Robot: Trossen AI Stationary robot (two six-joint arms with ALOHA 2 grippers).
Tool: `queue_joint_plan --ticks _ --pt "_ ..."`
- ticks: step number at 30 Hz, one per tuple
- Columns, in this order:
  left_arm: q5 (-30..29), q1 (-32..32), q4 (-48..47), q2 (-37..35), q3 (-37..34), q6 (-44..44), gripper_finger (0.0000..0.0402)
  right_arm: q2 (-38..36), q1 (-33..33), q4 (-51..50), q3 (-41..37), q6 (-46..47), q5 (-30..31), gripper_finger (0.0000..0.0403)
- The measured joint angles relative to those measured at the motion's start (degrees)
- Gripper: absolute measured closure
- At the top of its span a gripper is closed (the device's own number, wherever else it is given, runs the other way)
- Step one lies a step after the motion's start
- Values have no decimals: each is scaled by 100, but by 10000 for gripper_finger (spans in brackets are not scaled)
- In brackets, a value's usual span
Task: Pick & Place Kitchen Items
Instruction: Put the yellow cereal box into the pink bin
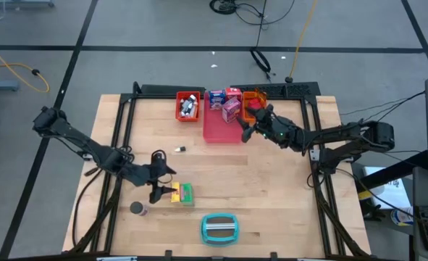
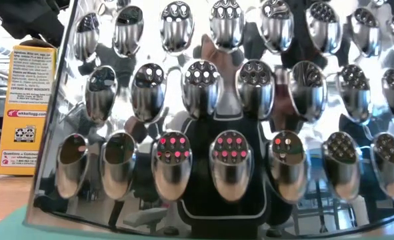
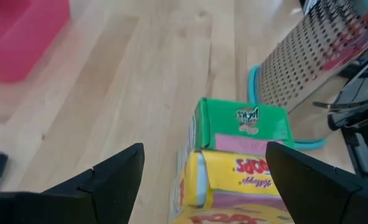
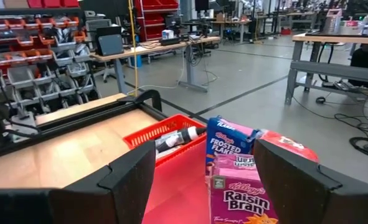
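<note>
Yellow box [image 3: 233, 186], green box [image 3: 243, 124], purple box [image 4: 240, 193], blue box [image 4: 224, 146]; red basket [image 4: 165, 134]; grater [image 3: 314, 56] teal-rimmed, seemingly.

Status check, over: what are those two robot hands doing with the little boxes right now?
Left hand open, above and short of yellow box beside green box. Right hand open over pink tray, purple Raisin Bran box beyond its fingers. Grater nearby, not blocking.
</note>
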Motion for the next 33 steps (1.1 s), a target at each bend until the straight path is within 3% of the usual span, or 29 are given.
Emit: queue_joint_plan --ticks 10,21,26,33 --pt "20 -1 -379 80 -41 -565 66 0 63 0 0 -105 2 140" --pt "152 3 847 70 -920 -1186 77 0 63 2 0 -149 2 140" --pt "331 -1 905 70 -999 -1256 164 0 63 3 0 -149 3 140" --pt "596 9 1196 71 -1010 -866 354 0 63 2 0 -149 2 140"
